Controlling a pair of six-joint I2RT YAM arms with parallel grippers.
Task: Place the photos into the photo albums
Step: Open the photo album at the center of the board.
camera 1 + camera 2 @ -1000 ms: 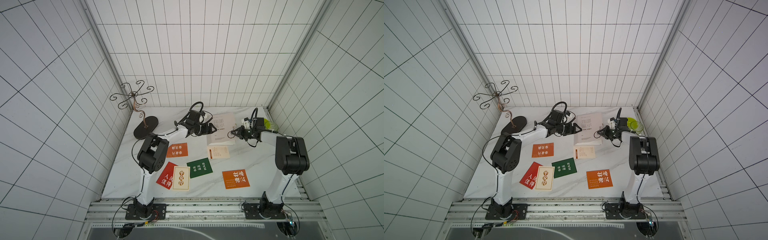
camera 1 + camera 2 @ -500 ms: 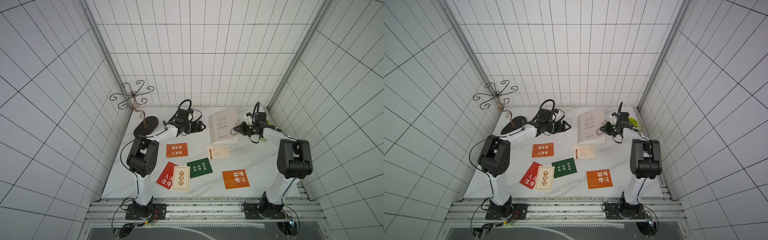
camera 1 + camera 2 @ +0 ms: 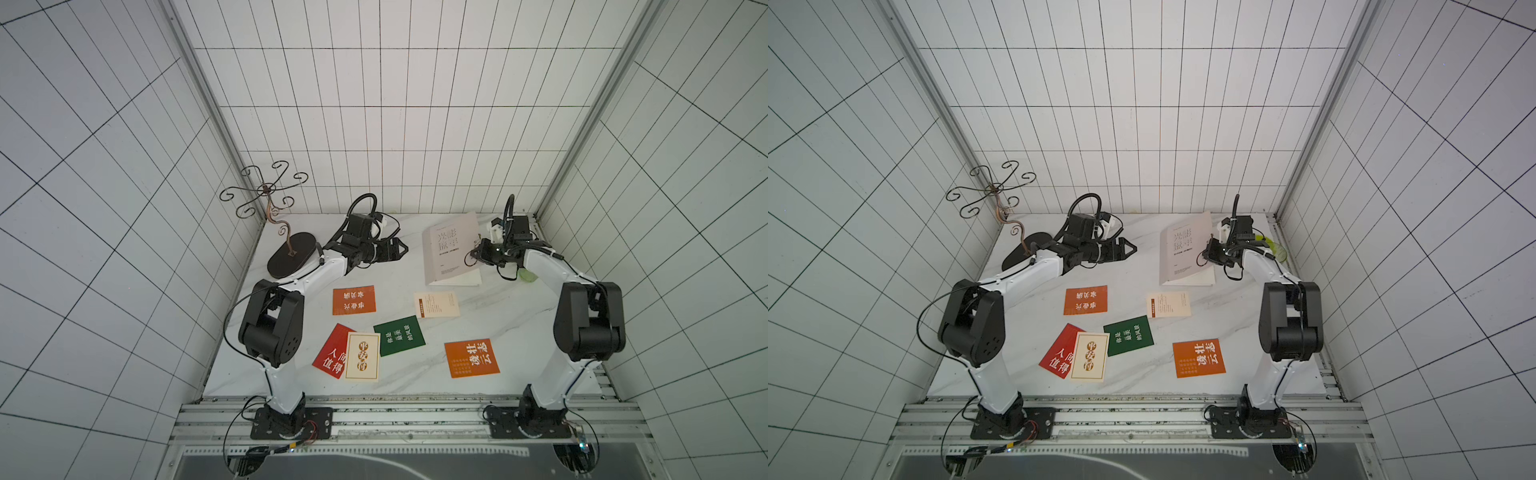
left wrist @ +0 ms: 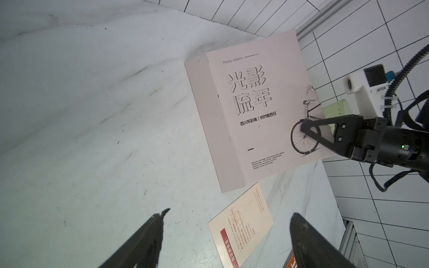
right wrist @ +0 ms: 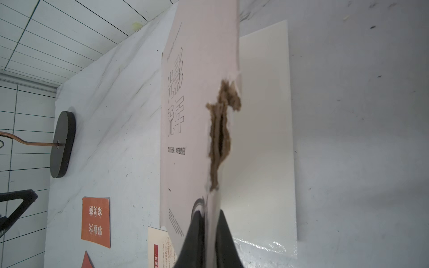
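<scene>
The whitish-pink photo album [image 3: 451,249] [image 3: 1183,253] lies at the back right, its cover [image 5: 197,116] raised off the white page [image 5: 264,139]. My right gripper [image 3: 473,253] [image 5: 210,215] is shut on the cover's torn free edge, by the bicycle drawing [image 4: 301,137]. To the album's left my left gripper [image 3: 401,249] [image 4: 229,212] hangs open and holds nothing. Several photos lie loose on the table: orange [image 3: 354,300], cream [image 3: 436,304], dark green [image 3: 400,336], red [image 3: 332,355] under a gold-framed cream one [image 3: 363,356], and orange [image 3: 471,358].
A curly metal stand on a dark oval base [image 3: 291,253] stands at the back left, behind the left arm. A pale green object [image 3: 527,273] sits by the right arm near the right wall. Tiled walls close in the table [image 3: 415,386] on three sides.
The left gripper has drawn back to the left, away from the album. The right gripper has lifted the cover's edge, so the cover stands steeper than before.
</scene>
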